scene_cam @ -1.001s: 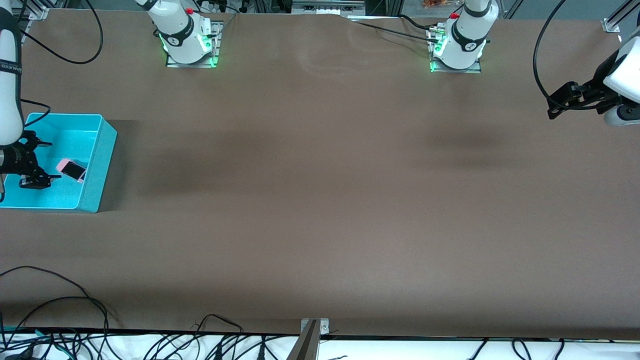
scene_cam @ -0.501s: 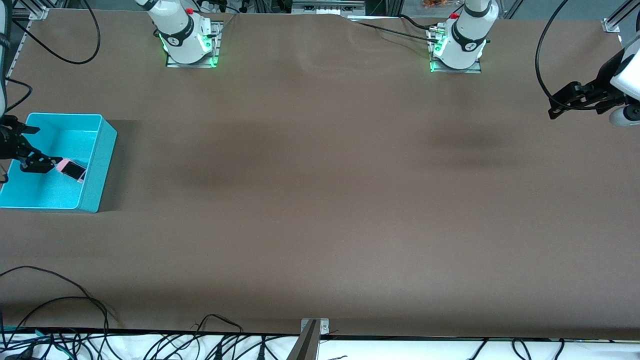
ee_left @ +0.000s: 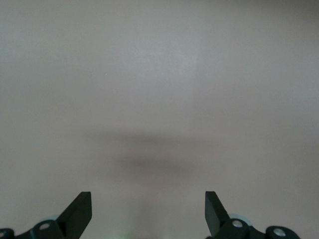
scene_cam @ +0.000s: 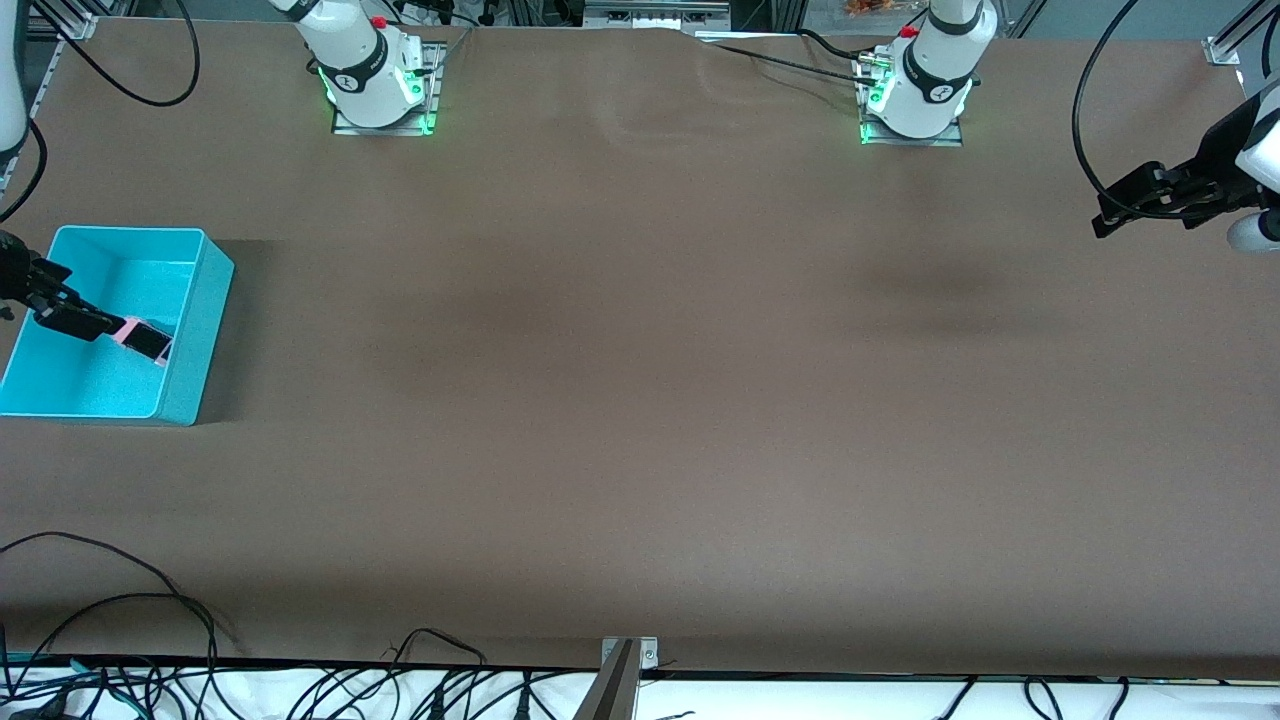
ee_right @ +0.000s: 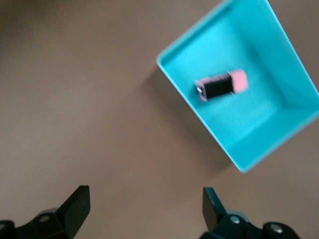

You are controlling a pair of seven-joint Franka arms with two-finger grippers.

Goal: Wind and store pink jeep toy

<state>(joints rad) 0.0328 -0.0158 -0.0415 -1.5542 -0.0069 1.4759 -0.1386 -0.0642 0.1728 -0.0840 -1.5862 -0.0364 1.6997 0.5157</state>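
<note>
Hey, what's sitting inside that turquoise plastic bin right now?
Only the small pink jeep toy with its black roof, lying on the floor of the turquoise plastic bin. The right hand covers a strip of that floor in the front view; the right wrist view shows nothing else.

You are looking at a wide table (scene_cam: 640, 400) covered edge to edge in plain brown sheeting, lit evenly from above with a few soft dark shadows across its middle. Black cables (scene_cam: 150, 640) tangle along the white strip at the near edge, beside a small metal bracket (scene_cam: 628, 652).
</note>
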